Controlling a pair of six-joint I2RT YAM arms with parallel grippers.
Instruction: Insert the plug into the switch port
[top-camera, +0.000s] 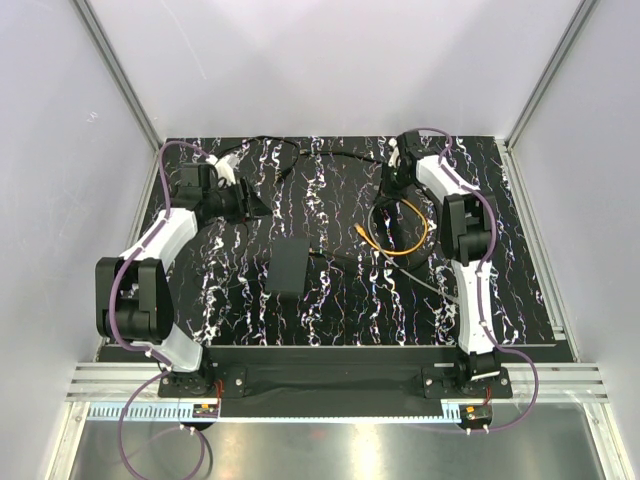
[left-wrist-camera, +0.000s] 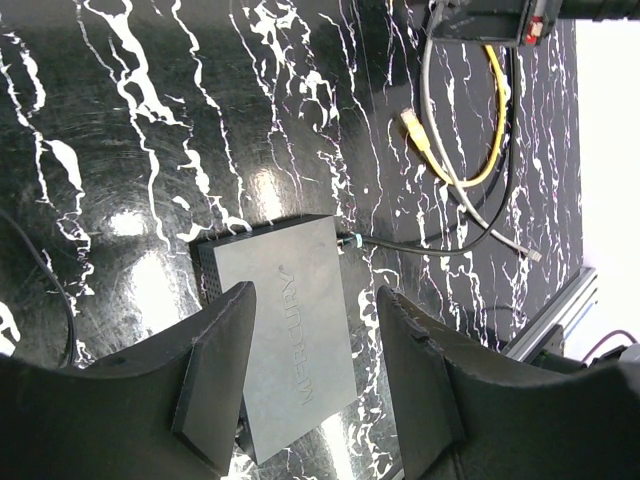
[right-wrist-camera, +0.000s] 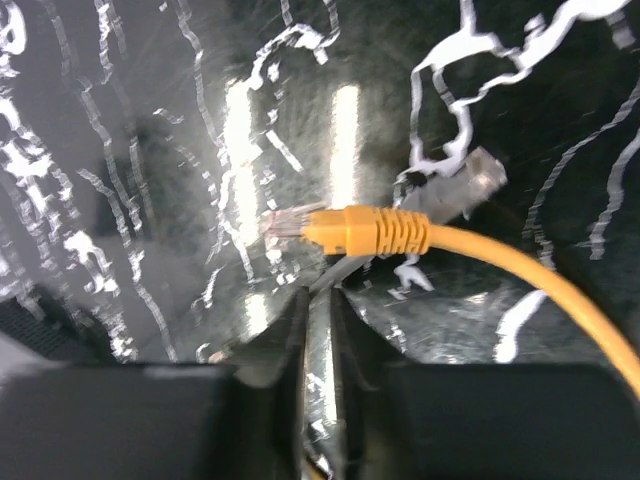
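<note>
The flat black switch box lies mid-table, and a thin black cable meets its edge. In the left wrist view the box, marked MERCURY, lies below my open, empty left gripper. In the top view that gripper hovers left of and behind the box. My right gripper is nearly shut, seemingly on a grey cable just behind its grey plug. The yellow plug lies right in front of its fingertips. In the top view the right gripper is at the back right.
The yellow cable loops on the table right of the box, its plug pointing towards the box. The grey cable runs to a clear plug near the right edge. A black cable crosses the back. White walls surround the table.
</note>
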